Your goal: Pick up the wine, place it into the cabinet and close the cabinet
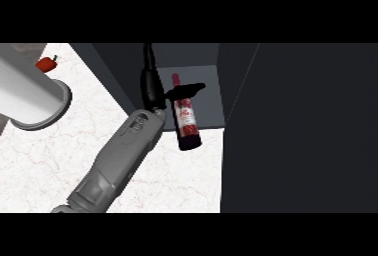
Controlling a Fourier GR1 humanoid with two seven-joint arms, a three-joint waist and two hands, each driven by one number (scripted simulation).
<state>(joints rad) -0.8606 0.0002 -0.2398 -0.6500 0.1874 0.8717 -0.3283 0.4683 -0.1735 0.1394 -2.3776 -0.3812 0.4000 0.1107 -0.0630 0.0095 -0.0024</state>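
The wine bottle (185, 119), dark with a red label, tilts with its neck pointing into the open cabinet (203, 102) and its base out over the cabinet's front edge. My left hand (153, 87) reaches in along the bottle's left side. The thumb (189, 90) lies across the bottle just below its neck, while the other fingers point up into the cabinet. The cabinet's grey floor shows behind the bottle. The dark cabinet door (310, 130) stands open at the right. My right hand is out of sight.
A white cylinder on a grey round base (33, 97) stands at the left on the white marble counter (52, 160). A small red object (46, 64) lies behind it. The cabinet's dark left wall (118, 70) runs beside my hand.
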